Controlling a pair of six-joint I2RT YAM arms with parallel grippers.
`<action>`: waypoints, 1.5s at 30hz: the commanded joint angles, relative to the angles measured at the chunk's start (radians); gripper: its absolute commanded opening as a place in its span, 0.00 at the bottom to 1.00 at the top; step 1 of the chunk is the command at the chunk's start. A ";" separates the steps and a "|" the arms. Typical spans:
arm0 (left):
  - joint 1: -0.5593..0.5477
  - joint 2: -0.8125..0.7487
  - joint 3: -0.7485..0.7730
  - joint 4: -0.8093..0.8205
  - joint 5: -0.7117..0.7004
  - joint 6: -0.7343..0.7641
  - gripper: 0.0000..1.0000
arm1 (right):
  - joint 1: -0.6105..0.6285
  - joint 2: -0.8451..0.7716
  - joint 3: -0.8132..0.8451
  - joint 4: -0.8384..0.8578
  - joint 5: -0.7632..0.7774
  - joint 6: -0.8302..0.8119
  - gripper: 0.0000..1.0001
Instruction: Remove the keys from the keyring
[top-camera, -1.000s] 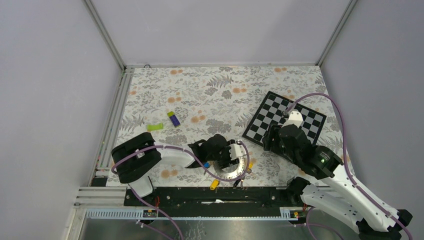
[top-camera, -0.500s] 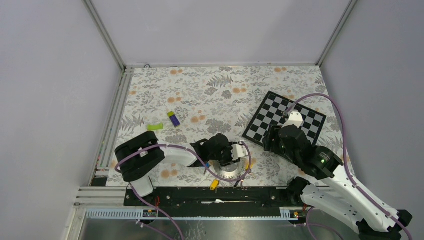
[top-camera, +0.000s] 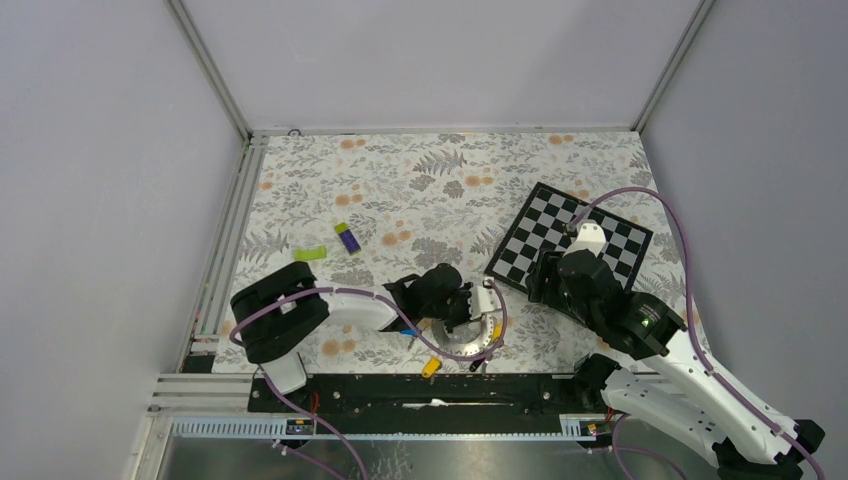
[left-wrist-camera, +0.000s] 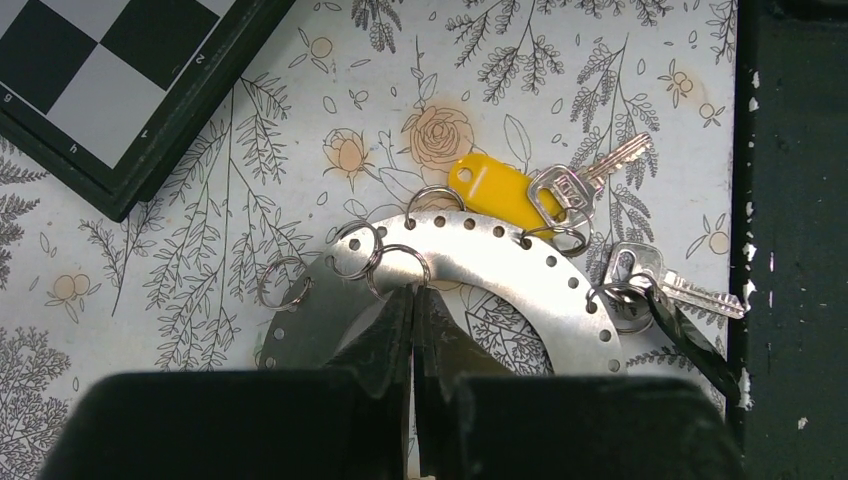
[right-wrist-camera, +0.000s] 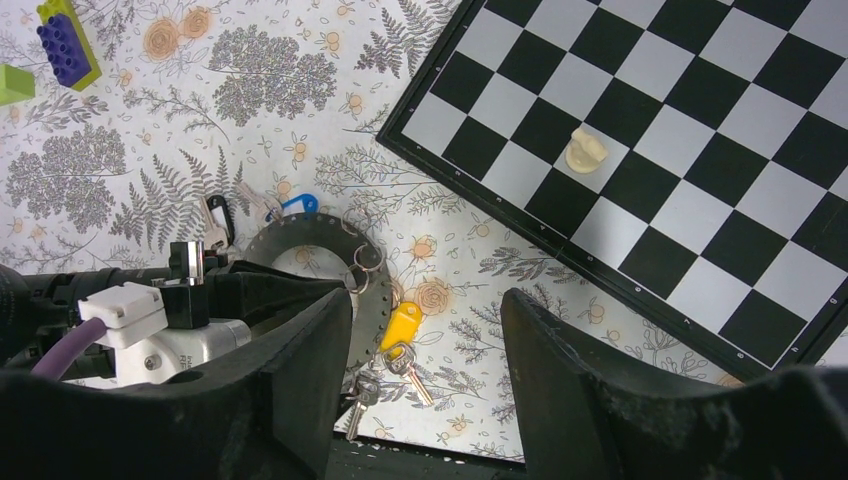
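Left hand (left-wrist-camera: 412, 300) – both fingers pressed flat together, tips over the inner edge of the keyring (left-wrist-camera: 500, 255), at one small wire loop (left-wrist-camera: 400, 265). Cannot tell whether anything is pinched between them.

Keyring lies flat on the counter (top-camera: 420, 180) near its front edge, close by the dark rail (left-wrist-camera: 790, 200).

Counts, left wrist view:
- two silver keys (left-wrist-camera: 585, 185), the second lower right near the rail
- one yellow tag (left-wrist-camera: 495, 185), one black tag (left-wrist-camera: 690, 335)
- six small wire loops through the rim holes; the three leftmost look bare

Right wrist view adds one blue tag (right-wrist-camera: 298, 205) on the ring's far side.

Right hand (right-wrist-camera: 425, 300) hangs above, fingers wide apart, nothing between them.

Further out: one chessboard (right-wrist-camera: 700, 150) with one pale piece (right-wrist-camera: 586, 150); one purple-and-green block (right-wrist-camera: 65, 45); one plain green block (right-wrist-camera: 12, 83).

Against a second ago – the left hand's fingers were spread, now closed; the hand has edged a little toward the chessboard. The keyring has hardly moved. The right arm is unchanged.

Materials: keyring is flat dull grey metal, a broad band with a row of punched holes along the outer rim. Tags are smooth plastic, rounded. The counter carries a printed pattern of ferns and orange flowers.
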 joint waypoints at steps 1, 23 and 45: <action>0.003 -0.015 0.000 -0.114 0.005 -0.012 0.00 | -0.005 -0.001 -0.003 0.009 0.041 -0.006 0.63; -0.052 -0.096 -0.142 0.047 -0.223 -0.069 0.00 | -0.005 -0.026 -0.130 0.083 -0.067 0.110 0.62; -0.077 -0.056 -0.143 0.014 -0.220 -0.086 0.09 | -0.004 -0.024 -0.137 0.093 -0.072 0.105 0.63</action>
